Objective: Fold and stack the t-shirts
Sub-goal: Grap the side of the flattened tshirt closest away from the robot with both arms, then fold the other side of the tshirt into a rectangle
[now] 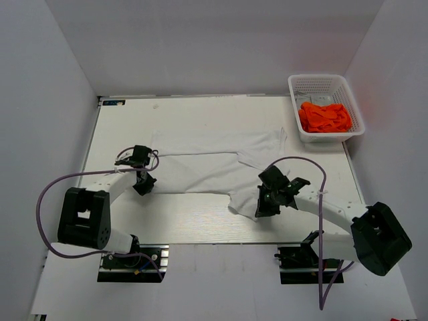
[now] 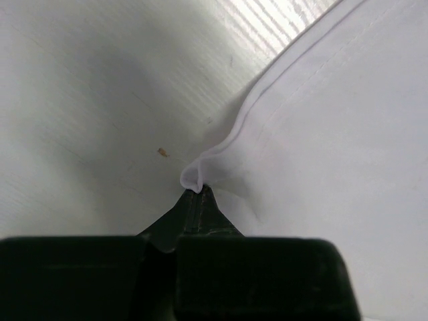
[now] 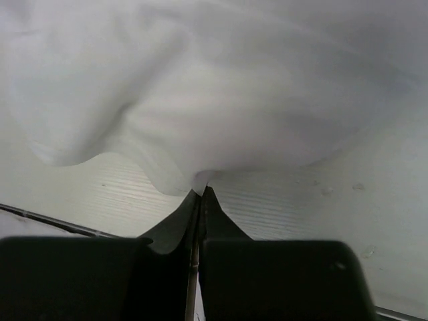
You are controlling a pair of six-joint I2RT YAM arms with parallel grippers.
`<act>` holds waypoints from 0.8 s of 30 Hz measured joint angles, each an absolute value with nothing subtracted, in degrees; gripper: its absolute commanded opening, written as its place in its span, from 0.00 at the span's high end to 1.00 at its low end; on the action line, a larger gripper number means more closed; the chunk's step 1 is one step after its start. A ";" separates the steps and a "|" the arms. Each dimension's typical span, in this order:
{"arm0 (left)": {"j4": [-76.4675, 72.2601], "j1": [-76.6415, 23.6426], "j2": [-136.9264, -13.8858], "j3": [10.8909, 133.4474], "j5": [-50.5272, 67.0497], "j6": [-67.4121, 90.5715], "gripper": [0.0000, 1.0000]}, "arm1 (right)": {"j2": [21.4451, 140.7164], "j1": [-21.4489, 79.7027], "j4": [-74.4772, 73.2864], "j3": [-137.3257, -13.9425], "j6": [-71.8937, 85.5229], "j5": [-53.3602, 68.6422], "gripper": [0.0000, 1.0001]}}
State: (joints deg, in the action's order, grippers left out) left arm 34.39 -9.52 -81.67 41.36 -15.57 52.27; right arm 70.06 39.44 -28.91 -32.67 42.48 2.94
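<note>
The white t-shirt (image 1: 214, 164) lies spread across the middle of the table. My left gripper (image 1: 144, 186) is shut on its left hem; in the left wrist view a small loop of the white t-shirt (image 2: 321, 120) pokes out past the left gripper (image 2: 198, 190). At the shirt's near right corner, my right gripper (image 1: 262, 208) is shut on the cloth. The right wrist view has the white t-shirt (image 3: 221, 100) bunched just above the right gripper (image 3: 202, 192), its edge pinched between the tips. The orange t-shirt (image 1: 324, 117) lies crumpled in the basket.
A white lattice basket (image 1: 326, 83) stands at the back right corner of the table. White walls close in on the left, back and right. Purple cables loop from both arms over the table's near part.
</note>
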 measured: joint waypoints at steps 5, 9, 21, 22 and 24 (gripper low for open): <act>36.86 -9.56 -80.27 42.61 -14.90 51.00 1.00 | 69.80 38.39 -27.99 -38.22 41.32 -0.32 1.00; 37.41 -9.56 -80.12 45.10 -13.52 50.61 1.00 | 69.84 35.90 -26.68 -43.83 39.70 -2.92 1.00; 42.06 -8.86 -91.61 59.72 -12.71 51.81 1.00 | 77.80 24.95 -23.03 -54.50 34.81 -4.12 1.00; 42.59 -8.84 -92.55 60.84 -12.86 51.96 1.00 | 78.28 24.18 -22.85 -55.29 34.46 -4.08 1.00; 43.90 -8.84 -94.54 63.40 -13.15 52.25 1.00 | 79.42 22.70 -22.28 -56.82 34.04 -3.81 1.00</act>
